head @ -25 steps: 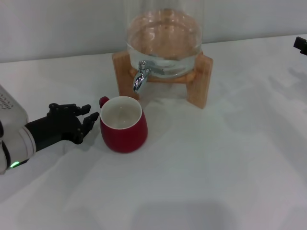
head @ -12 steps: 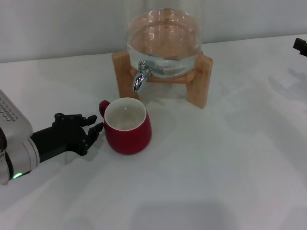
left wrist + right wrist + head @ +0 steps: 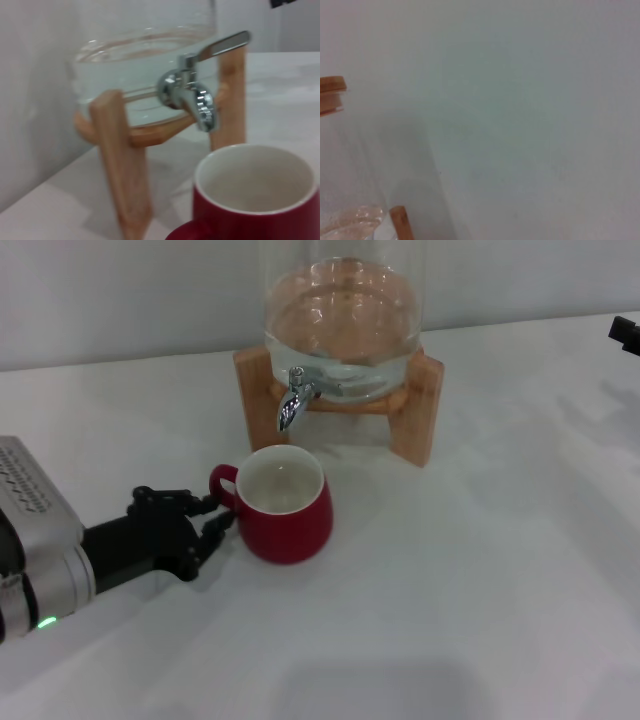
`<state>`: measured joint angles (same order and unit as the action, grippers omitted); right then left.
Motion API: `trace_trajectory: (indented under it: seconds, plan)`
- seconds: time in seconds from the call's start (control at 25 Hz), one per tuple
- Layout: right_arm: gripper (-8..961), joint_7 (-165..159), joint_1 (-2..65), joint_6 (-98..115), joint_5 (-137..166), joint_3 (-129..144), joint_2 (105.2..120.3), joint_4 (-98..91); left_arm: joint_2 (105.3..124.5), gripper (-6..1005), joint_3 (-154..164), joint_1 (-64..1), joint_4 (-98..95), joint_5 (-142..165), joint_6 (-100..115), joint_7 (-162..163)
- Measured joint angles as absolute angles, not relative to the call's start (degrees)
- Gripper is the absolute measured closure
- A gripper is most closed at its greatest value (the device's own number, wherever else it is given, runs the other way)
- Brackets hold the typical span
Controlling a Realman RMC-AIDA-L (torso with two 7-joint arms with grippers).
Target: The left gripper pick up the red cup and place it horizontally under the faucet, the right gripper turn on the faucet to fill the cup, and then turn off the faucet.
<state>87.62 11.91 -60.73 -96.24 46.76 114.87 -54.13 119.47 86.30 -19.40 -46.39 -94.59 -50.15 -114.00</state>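
Cup (image 3: 288, 505) upright near faucet (image 3: 293, 400) | left gripper (image 3: 208, 520) at handle, jaws' state unclear | right gripper (image 3: 624, 333) far right | risk: handle slips, cup tips

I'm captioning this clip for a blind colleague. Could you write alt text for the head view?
A red cup stands upright on a white table, in front of the faucet of a glass water dispenser on a wooden stand. The left gripper is at the cup's handle. The right gripper barely shows at the far right edge.
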Motion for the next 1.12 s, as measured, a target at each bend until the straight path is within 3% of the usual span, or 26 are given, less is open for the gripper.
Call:
trace_trajectory:
  seconds: [0.44,1.12]
  plan:
    - [159,87.6,11.9,-60.6,-96.2,46.1,114.87,-53.9,119.38,768,93.6,-15.7,-52.7,-94.2,-50.1,-114.1]
    - [159,87.7,12.3,-60.1,-96.2,46.0,114.78,-53.3,119.36,767,94.6,-17.2,-52.9,-94.4,-46.4,-114.1]
